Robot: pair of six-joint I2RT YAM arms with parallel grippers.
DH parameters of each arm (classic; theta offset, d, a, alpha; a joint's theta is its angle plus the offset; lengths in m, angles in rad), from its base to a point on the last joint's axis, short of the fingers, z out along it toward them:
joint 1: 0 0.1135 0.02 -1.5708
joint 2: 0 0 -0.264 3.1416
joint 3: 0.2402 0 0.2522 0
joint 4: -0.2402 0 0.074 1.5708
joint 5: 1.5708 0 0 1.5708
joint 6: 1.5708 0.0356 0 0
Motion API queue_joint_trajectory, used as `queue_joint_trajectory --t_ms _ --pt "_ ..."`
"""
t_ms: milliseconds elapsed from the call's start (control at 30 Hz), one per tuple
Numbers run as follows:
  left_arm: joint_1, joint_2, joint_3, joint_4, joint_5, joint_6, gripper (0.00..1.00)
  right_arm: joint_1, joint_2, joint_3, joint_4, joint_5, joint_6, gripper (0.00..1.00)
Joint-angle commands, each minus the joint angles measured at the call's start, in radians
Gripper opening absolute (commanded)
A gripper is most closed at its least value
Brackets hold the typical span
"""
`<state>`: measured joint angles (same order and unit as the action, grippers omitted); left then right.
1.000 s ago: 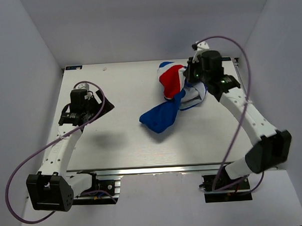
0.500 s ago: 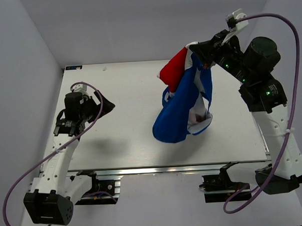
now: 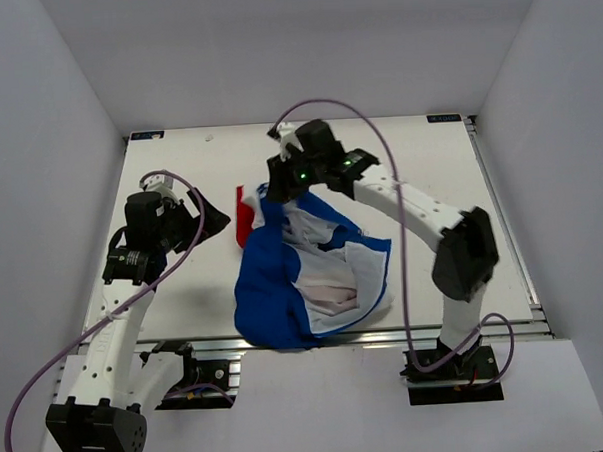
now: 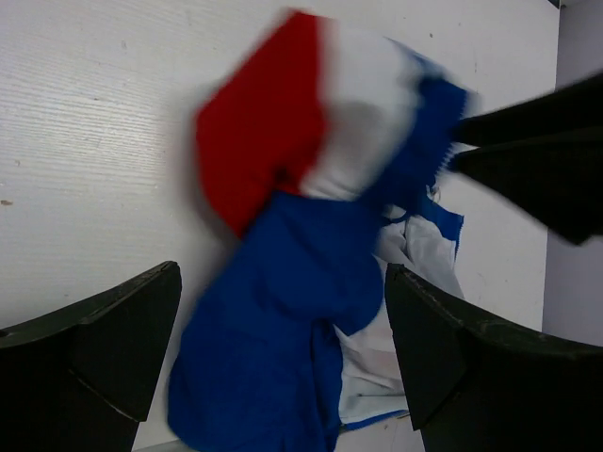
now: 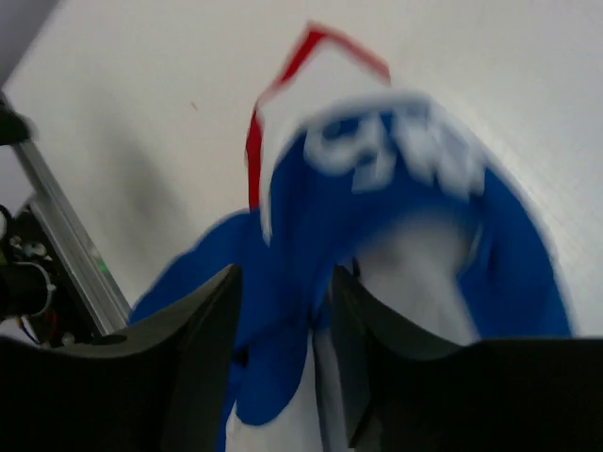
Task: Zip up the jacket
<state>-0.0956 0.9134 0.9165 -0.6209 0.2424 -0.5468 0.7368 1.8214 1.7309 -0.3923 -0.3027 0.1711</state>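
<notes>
The jacket (image 3: 275, 297) lies crumpled on the table's middle front, blue outside, with its white lining (image 3: 324, 275) turned up and a red panel (image 3: 245, 223) at its left. My right gripper (image 3: 277, 190) hovers at the jacket's far end. In the right wrist view its jaws (image 5: 285, 278) stand apart with blue cloth (image 5: 396, 188) loose between them, blurred by motion. My left gripper (image 3: 217, 218) hangs wide open just left of the red panel. In the left wrist view the jacket (image 4: 283, 311) lies beyond its fingertips (image 4: 283, 273), untouched.
The white table (image 3: 429, 160) has a metal rail (image 3: 386, 334) along its near edge, and the jacket's blue hem lies over it. Grey walls close in on three sides. The right arm's cable (image 3: 378, 153) loops above the table.
The right arm swung the jacket from high at the back right down to the middle front of the table, and its jaws have parted. The left arm barely moved.
</notes>
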Motion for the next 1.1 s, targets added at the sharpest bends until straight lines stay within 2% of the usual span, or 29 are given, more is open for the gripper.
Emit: queue_joint_trajectory --t_ms 0,67,100,133,233,367,433,600,733,900,967,1000,1067 --pt "-0.001 -0.028 -0.045 -0.025 0.029 0.015 0.98 -0.004 0.038 0.051 -0.06 -0.007 0.004 0.51" --pt "-0.001 -0.025 -0.068 -0.004 0.086 0.027 0.98 -0.004 0.021 0.014 -0.066 0.025 -0.002 0.64" --pt "0.0 -0.024 -0.1 0.01 0.11 0.028 0.98 -0.004 0.003 -0.017 -0.034 0.031 -0.004 0.8" --pt "-0.001 -0.021 -0.12 0.026 0.135 0.028 0.98 -0.004 -0.019 -0.052 -0.017 0.049 -0.005 0.89" --pt "-0.009 0.008 -0.198 0.09 0.202 0.016 0.98 -0.011 -0.117 -0.204 0.038 0.147 -0.024 0.89" --pt "-0.056 0.064 -0.251 0.108 0.161 0.01 0.98 -0.06 -0.232 -0.379 0.061 0.273 -0.032 0.89" --pt "-0.079 0.102 -0.26 0.124 0.129 0.01 0.98 -0.13 -0.278 -0.468 0.052 0.277 0.007 0.89" --pt "-0.168 0.223 -0.229 0.222 0.065 -0.024 0.98 -0.296 -0.33 -0.616 0.087 0.168 0.093 0.89" --pt "-0.204 0.324 -0.147 0.227 -0.024 -0.013 0.98 -0.324 -0.303 -0.64 0.112 0.174 0.091 0.89" --pt "-0.205 0.413 -0.091 0.199 -0.086 0.011 0.98 -0.332 -0.168 -0.553 0.086 0.28 0.145 0.89" --pt "-0.205 0.438 -0.103 0.23 -0.049 0.015 0.94 -0.332 -0.108 -0.509 0.064 0.361 0.194 0.89" --pt "-0.204 0.446 -0.105 0.239 -0.042 0.015 0.87 -0.332 -0.093 -0.502 0.064 0.382 0.208 0.89" --pt "-0.207 0.467 -0.1 0.247 -0.038 0.015 0.81 -0.333 -0.051 -0.49 0.079 0.431 0.246 0.89"
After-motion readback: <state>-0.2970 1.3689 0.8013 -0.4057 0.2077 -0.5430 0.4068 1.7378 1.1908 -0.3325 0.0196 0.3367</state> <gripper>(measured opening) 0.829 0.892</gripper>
